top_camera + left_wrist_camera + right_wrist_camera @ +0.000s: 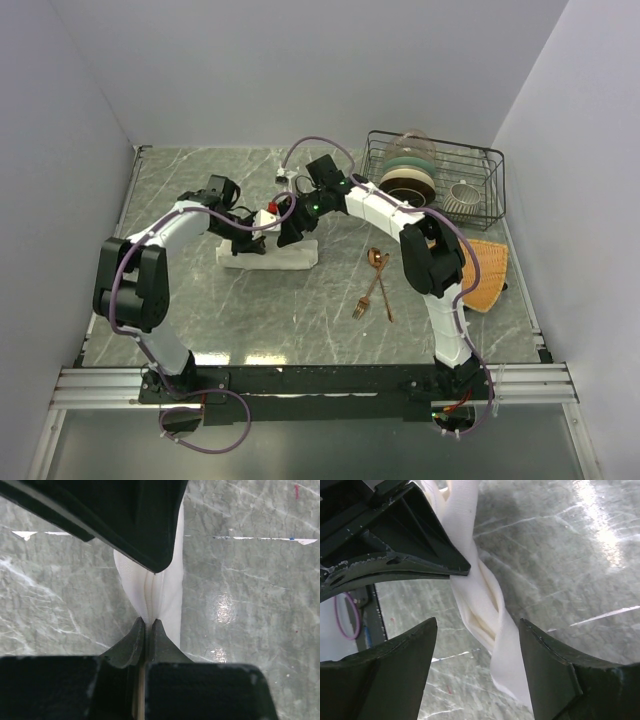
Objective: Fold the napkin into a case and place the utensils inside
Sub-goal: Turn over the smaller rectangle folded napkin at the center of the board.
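The cream-white napkin (288,262) lies left of the table's middle as a bunched long strip, lifted and twisted at its middle. My left gripper (148,622) is shut on a raised fold of the napkin (162,592). My right gripper (478,622) is open, its jaws standing on either side of the twisted napkin (487,615) without touching it. From above, the left gripper (256,240) and the right gripper (292,234) meet over the cloth. The copper spoon (377,259) and fork (362,306) lie crossed on the table to the right, untouched.
A black wire dish rack (495,185) with plates and a bowl stands at the back right. An orange woven fan-shaped mat (487,272) lies at the right edge. The grey walls close in on three sides of the marbled table (200,320).
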`<state>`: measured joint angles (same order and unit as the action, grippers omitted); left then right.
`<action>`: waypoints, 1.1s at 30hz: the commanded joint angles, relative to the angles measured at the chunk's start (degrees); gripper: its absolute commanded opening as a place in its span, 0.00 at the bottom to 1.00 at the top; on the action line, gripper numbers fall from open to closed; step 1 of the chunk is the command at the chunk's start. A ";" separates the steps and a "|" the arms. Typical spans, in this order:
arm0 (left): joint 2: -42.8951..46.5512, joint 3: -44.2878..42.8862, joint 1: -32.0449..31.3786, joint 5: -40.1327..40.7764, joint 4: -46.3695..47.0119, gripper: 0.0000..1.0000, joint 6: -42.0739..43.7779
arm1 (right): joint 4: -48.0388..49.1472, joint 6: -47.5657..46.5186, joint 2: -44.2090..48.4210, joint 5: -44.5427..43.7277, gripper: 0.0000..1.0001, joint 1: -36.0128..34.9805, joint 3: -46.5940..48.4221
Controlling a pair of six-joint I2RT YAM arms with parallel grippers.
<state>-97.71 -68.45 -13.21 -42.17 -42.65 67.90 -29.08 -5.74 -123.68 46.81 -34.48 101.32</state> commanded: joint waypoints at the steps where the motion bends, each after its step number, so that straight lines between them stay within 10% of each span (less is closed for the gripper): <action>1: 3.58 0.86 -0.23 -4.06 0.82 0.01 4.70 | 2.10 1.96 -1.39 3.37 0.74 0.20 0.81; 33: 9.82 6.04 -0.15 -7.40 4.34 0.01 9.71 | -1.77 1.08 -2.62 7.51 0.73 0.29 1.87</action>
<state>-90.76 -63.07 -13.21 -44.80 -40.69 74.78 -30.68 -4.80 -126.26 51.99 -34.09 101.23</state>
